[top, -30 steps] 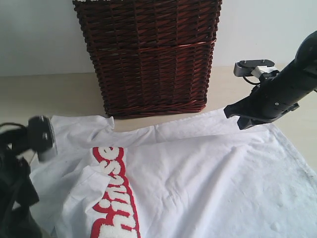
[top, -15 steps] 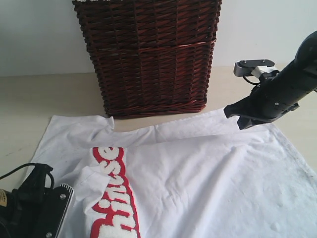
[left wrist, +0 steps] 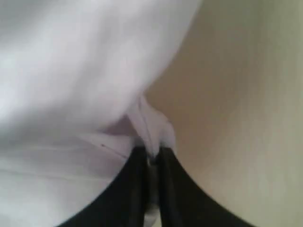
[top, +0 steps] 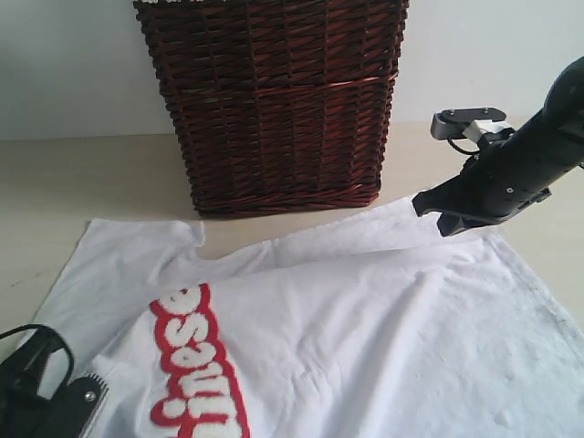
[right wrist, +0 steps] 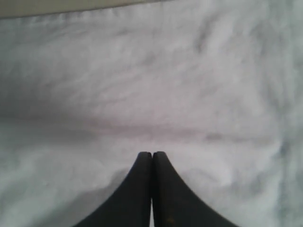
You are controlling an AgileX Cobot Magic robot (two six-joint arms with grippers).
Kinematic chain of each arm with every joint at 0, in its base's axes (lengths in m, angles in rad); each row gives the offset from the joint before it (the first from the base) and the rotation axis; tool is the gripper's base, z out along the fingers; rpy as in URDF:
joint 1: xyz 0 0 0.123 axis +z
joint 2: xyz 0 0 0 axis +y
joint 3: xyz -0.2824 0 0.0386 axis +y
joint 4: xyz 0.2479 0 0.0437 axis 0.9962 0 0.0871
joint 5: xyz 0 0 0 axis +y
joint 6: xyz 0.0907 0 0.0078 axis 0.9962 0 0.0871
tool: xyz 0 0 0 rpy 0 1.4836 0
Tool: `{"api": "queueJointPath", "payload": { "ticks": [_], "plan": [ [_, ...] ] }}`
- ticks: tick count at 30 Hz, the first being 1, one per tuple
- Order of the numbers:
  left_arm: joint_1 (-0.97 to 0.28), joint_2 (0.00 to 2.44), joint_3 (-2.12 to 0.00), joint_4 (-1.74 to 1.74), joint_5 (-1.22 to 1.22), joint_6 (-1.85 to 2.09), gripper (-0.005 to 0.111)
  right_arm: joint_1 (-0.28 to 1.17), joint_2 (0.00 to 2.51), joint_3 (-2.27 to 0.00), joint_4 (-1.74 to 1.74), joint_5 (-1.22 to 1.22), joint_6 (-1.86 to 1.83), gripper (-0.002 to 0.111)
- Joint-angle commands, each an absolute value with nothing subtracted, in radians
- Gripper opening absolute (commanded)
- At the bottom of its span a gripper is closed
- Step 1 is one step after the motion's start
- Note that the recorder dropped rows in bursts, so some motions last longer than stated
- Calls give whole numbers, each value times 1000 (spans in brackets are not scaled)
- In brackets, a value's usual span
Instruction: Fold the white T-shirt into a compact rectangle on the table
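The white T-shirt (top: 383,328) lies spread on the table (top: 91,173), with its red-edged letters (top: 187,365) running along a folded layer at the lower left. My left gripper (left wrist: 151,152) is shut on a pinched ridge of the shirt's fabric (left wrist: 149,123) beside the bare table. In the exterior view only that arm's dark body (top: 46,406) shows, at the bottom left corner. My right gripper (right wrist: 151,155) is shut with nothing between its fingers, its tips over the white cloth (right wrist: 156,94). It hangs at the shirt's far right edge (top: 445,219).
A dark brown wicker basket (top: 274,100) stands at the back centre, just behind the shirt's far edge. Bare table shows to its left and at the far right (top: 557,237).
My left arm has dropped to the lower left corner and its jaws have closed on the shirt. The lettered fold has slid left and forward. The right arm has not moved.
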State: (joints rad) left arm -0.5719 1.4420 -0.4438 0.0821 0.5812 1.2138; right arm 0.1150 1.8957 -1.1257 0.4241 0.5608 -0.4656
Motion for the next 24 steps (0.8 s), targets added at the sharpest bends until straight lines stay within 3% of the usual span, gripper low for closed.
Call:
{"api": "queueJointPath", "payload": {
  "ticks": [1, 9, 14, 17, 19, 22, 24],
  "plan": [
    [-566, 1429, -445, 480, 888, 857, 0, 116, 1885, -1124, 457, 557, -480, 0],
    [-566, 1355, -445, 880, 928, 643, 0, 116, 1885, -1124, 480, 559, -496, 0],
    [-545, 1346, -445, 920, 880, 578, 1, 116, 1885, -1124, 480, 564, -502, 0],
    [-545, 1299, -445, 910, 663, 423, 18, 116, 1885, -1124, 480, 566, -504, 0],
    [-545, 1246, -445, 891, 528, 295, 37, 116, 1885, -1124, 480, 566, -507, 0],
    [-545, 1177, -445, 825, 544, 119, 67, 116, 1885, -1124, 497, 564, -526, 0],
    [-545, 1144, -464, 794, 656, -74, 67, 116, 1885, -1124, 498, 557, -531, 0]
  ]
}}
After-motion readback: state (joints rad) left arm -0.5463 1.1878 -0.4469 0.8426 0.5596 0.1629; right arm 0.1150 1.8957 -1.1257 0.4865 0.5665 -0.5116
